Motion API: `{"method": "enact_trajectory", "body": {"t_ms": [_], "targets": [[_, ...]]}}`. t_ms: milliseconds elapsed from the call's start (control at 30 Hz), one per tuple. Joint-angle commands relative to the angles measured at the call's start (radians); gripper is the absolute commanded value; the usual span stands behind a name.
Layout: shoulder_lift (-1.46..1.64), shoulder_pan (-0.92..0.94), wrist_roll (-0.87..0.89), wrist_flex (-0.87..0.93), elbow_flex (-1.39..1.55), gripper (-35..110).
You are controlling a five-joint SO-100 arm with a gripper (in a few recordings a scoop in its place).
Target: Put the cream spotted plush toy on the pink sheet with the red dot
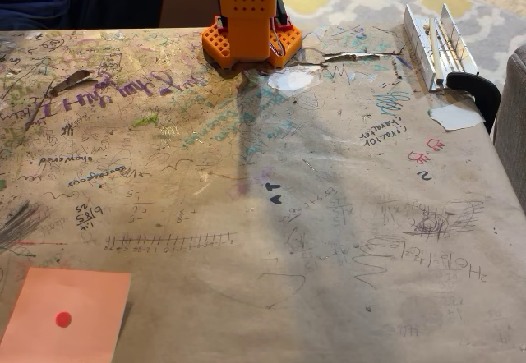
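The pink sheet (70,314) lies flat at the bottom left of the fixed view, with its red dot (63,319) near its middle. The cream spotted plush toy is out of view. The orange base of my arm (249,22) stands at the table's far edge, top centre; the rest of the arm and the gripper rise out of the picture, leaving a long shadow down the table's middle.
The table (329,240) is covered in brown paper full of scribbles. A metal clamp bracket (436,43) with a black handle sits at the far right. A white paper scrap (456,117) lies next to it, and a white patch (290,80) lies before the base.
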Motion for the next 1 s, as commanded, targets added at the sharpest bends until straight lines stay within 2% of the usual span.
{"method": "enact_trajectory", "body": {"t_ms": [0,67,167,233,267,300,333,367,400,433,500,600,700,867,967], "targets": [[0.034,0.035,-0.032,-0.037,-0.008,0],[0.029,0.081,-0.044,-0.11,0.075,0],[-0.127,0.166,-0.057,-0.325,0.216,0],[-0.434,0.221,-0.049,-0.574,0.258,0],[-0.69,0.23,-0.061,-0.68,0.202,0],[-1.003,0.227,-0.098,-0.69,0.052,0],[-1.319,0.236,-0.11,-0.58,-0.198,1],[-1.583,0.265,-0.107,-0.403,-0.482,10],[-1.782,0.288,-0.143,-0.192,-0.75,33],[-1.852,0.305,-0.209,-0.069,-0.851,55],[-1.598,0.321,-0.345,-0.249,-0.46,60],[-1.1,0.327,-0.448,-0.52,0.12,55],[-0.9,0.319,-0.439,-0.489,0.256,53],[-0.765,0.288,-0.431,-0.471,0.36,49],[-0.67,0.264,-0.428,-0.488,0.456,40]]}}
